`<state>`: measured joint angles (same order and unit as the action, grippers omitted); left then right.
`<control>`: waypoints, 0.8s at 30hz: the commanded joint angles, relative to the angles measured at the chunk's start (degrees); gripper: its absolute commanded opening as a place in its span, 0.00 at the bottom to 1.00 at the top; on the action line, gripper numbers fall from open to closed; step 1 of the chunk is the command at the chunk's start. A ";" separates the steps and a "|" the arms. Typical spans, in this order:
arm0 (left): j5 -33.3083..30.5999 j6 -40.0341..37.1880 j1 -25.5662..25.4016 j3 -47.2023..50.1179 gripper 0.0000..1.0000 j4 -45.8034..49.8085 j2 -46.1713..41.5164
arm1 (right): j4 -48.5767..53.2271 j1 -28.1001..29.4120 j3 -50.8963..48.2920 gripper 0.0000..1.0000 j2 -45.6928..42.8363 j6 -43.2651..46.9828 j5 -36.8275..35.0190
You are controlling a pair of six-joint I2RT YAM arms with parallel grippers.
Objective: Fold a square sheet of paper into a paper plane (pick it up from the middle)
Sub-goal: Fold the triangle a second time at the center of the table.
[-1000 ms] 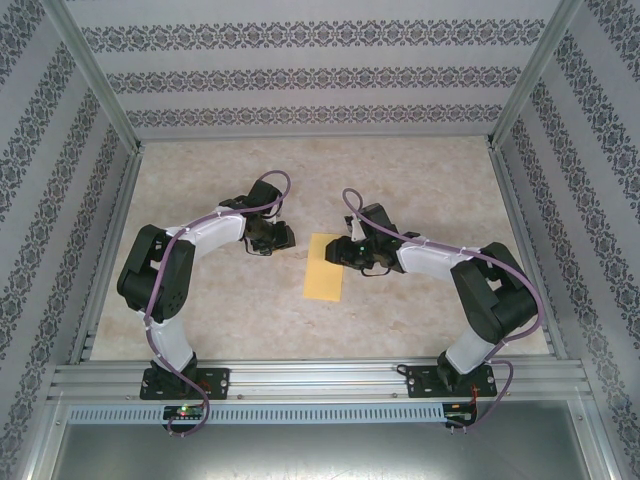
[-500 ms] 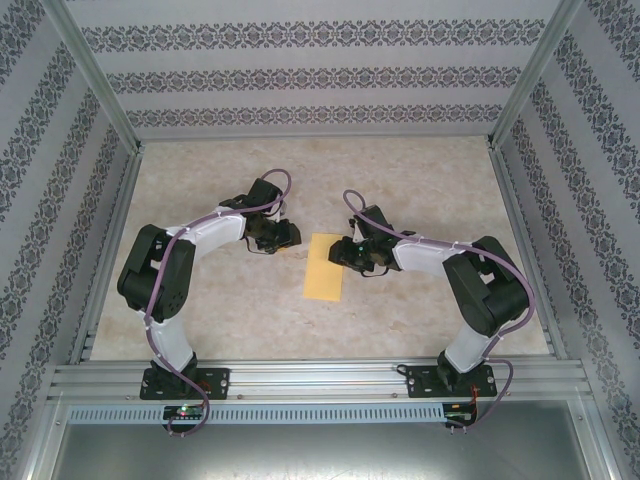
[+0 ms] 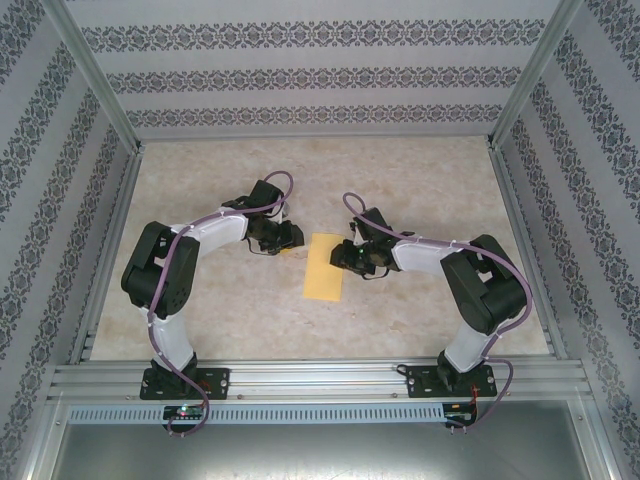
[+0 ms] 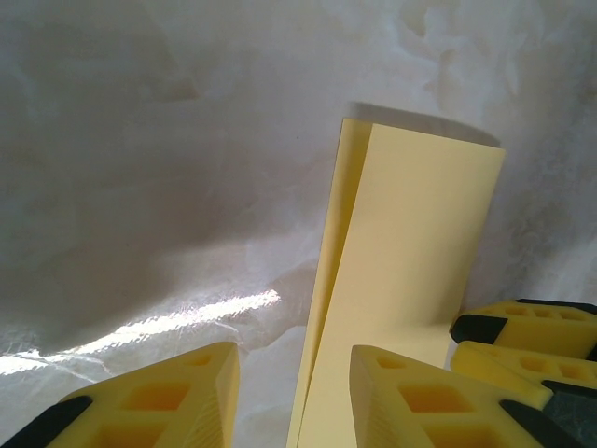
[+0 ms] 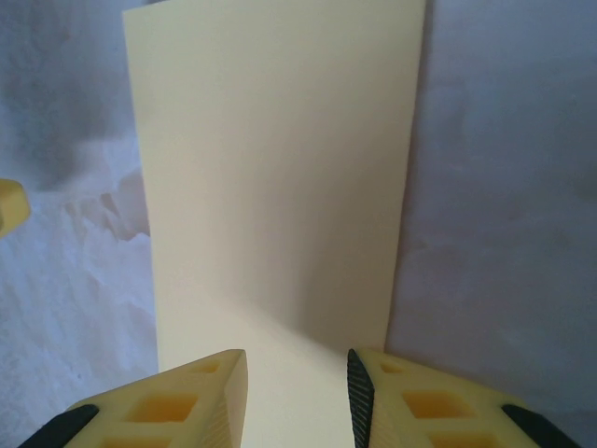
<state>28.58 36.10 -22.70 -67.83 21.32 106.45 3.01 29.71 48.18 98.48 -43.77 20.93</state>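
Observation:
The square sheet of paper (image 3: 323, 268) lies flat on the table as a narrow yellow rectangle, folded in half. In the left wrist view the paper (image 4: 410, 252) shows two layers, the lower one peeking out along its left edge. My left gripper (image 3: 291, 240) is open just left of the sheet's far end; its jaws (image 4: 294, 397) straddle that left edge. My right gripper (image 3: 343, 257) is open at the sheet's far right corner. Its jaws (image 5: 297, 397) hover over the paper (image 5: 280, 168) without pinching it. The right gripper's fingers (image 4: 522, 331) appear beside the sheet.
The table (image 3: 420, 190) is a pale marbled surface inside a metal frame with patterned walls. Both arm bases stand on the rail (image 3: 320, 380) at the near edge. The left gripper's fingertip (image 5: 9, 205) pokes in at the left of the right wrist view.
My left gripper has slid a little right, up to the sheet's left edge. The right gripper has come down a little over the paper. The paper has not moved.

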 commanded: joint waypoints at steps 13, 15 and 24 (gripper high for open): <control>-0.71 2.48 0.55 -0.31 0.38 -1.41 2.87 | -1.20 -0.72 -3.71 0.35 3.82 1.05 0.25; -0.34 2.62 0.57 -0.41 0.38 -1.85 3.35 | -1.50 -0.80 -3.98 0.35 3.85 0.97 0.33; 1.15 2.68 0.38 0.19 0.39 -1.46 3.31 | -2.52 -0.97 -4.24 0.33 2.61 0.79 0.49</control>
<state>28.60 38.02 -22.70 -67.42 20.10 109.40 -0.54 28.62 46.06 99.04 -43.57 23.05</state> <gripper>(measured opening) 0.394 0.331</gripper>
